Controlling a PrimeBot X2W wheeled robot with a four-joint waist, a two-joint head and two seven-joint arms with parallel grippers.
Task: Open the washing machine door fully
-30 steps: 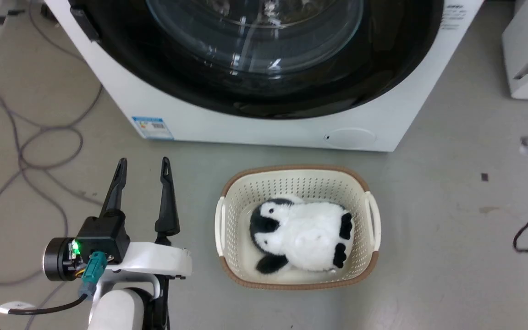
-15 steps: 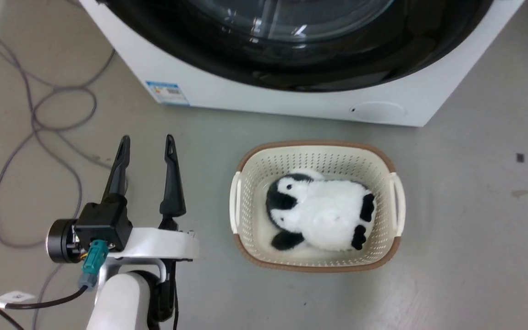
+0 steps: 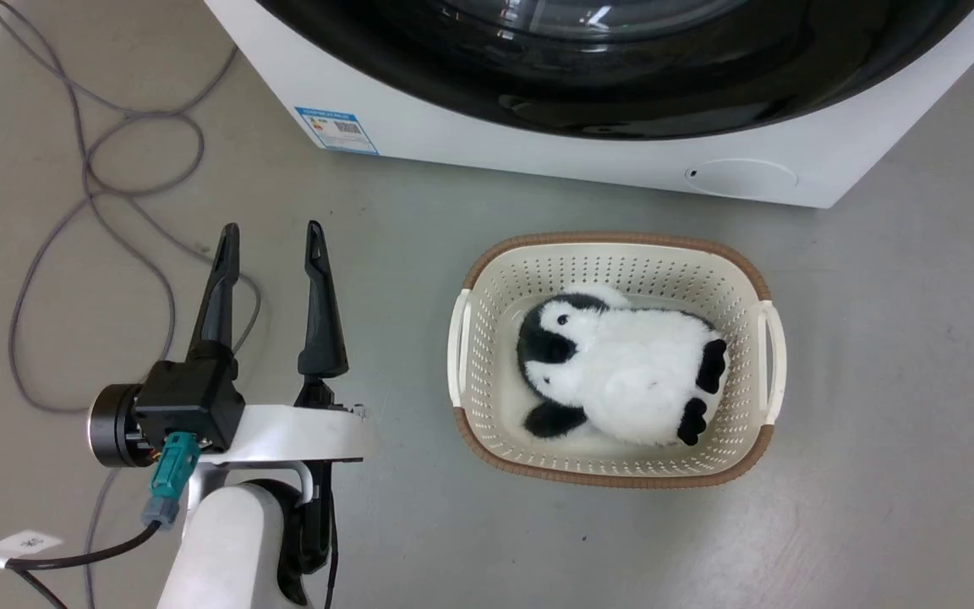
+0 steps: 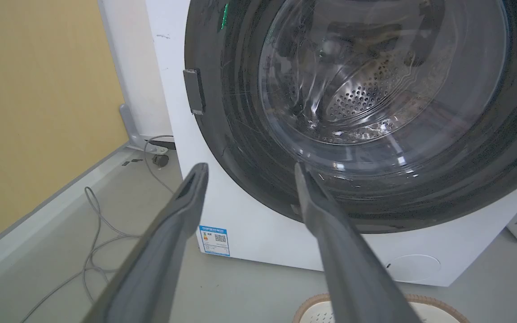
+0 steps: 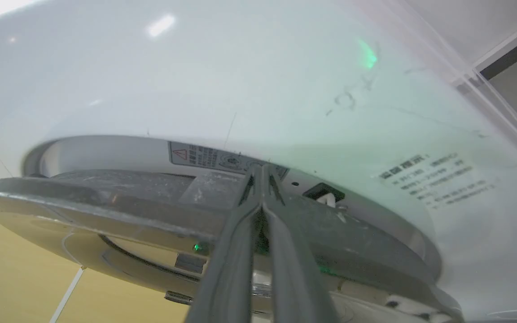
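Note:
The washing machine is a white box along the top of the head view, and the lower arc of its glossy black door shows there. In the left wrist view the door faces me with the steel drum behind its glass. My left gripper hangs open and empty over the floor, short of the machine. The right wrist view looks along the door's grey edge, which stands slightly off the white front. My right gripper is shut, its tips at that gap.
A cream basket holding a penguin plush sits on the floor before the machine, right of my left gripper. Grey cables loop on the floor at the left. A yellow wall stands left of the machine.
The whole head picture has shifted, so the camera has moved: machine higher, basket further right. The right arm's lit wrist has left the right edge. The left gripper stays open.

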